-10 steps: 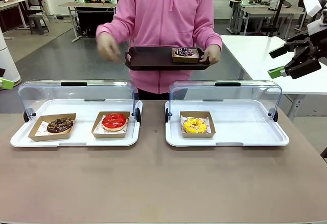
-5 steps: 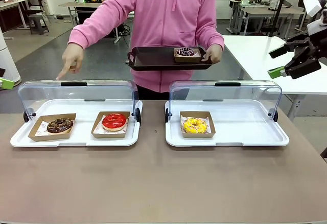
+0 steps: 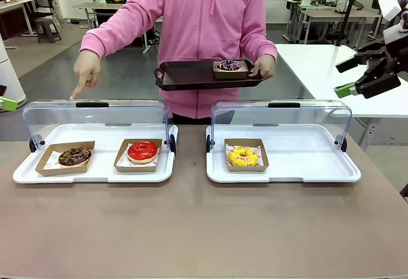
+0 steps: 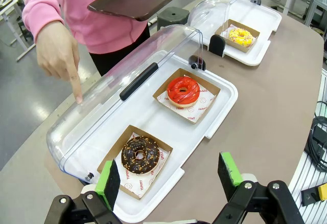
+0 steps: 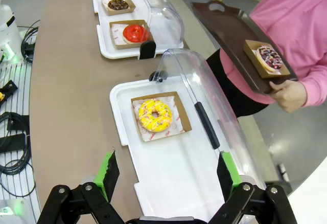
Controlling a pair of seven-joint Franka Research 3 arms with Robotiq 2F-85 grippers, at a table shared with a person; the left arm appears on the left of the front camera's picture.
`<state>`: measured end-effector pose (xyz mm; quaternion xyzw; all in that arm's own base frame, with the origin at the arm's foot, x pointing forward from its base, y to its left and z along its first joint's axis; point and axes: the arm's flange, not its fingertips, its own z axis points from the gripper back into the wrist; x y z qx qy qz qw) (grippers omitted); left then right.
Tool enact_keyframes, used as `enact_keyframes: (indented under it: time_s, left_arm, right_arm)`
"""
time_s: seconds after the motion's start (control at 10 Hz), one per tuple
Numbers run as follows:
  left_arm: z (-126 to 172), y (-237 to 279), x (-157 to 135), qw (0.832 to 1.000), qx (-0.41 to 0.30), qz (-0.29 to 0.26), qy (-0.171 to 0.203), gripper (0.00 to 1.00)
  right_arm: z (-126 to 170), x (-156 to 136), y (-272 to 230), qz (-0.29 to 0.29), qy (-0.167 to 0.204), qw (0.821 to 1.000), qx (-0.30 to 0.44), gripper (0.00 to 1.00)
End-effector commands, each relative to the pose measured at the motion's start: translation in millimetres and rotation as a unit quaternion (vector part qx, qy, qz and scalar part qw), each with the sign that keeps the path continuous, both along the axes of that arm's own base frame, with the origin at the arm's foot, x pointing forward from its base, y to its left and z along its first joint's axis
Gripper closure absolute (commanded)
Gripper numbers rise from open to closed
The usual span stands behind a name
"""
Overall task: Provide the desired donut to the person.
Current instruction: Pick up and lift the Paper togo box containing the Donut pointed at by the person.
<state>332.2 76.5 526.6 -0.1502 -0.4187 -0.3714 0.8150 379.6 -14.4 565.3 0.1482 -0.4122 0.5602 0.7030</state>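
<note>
The person [image 3: 204, 24] has just swung a free hand [image 3: 86, 72] away from the dark tray [image 3: 185, 75] and now points a finger down at the clear lid [image 3: 95, 116], right behind the chocolate donut [image 3: 75, 156]. That looks like the one wanted. It sits in its card box on the white tray [image 3: 25, 176], beside the red donut [image 3: 143, 151]. The left pincer [image 4: 168, 172] hangs above it, wide open and empty. The right pincer [image 5: 166, 173] is likewise open and empty, over the yellow donut [image 5: 155, 114].

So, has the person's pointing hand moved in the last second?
Yes: the hand left the brown tray, going left and down to above the left lid.
</note>
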Motion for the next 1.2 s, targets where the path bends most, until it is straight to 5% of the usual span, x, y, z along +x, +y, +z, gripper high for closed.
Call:
enact_keyframes:
  time_s: [0.0,0.8,1.0,1.1]
  left_arm:
    - [-1,0,1,1.0,-0.006,-0.005,-0.003,0.0]
    - [0,0,0,1.0,0.0,0.0,0.0,0.0]
    - [-12,-12,10,0.989,0.139,-0.02,0.037,0.0]
    - [-25,-18,10,0.971,0.221,-0.066,0.066,0.0]
  right_arm:
    - [-2,0,1,0.004,0.0,1.0,-0.004,0.0]
    - [-2,0,1,0.004,0.0,1.0,-0.004,0.0]
    - [-2,0,1,0.004,0.0,1.0,-0.004,0.0]
    - [-2,0,1,0.004,0.0,1.0,-0.004,0.0]
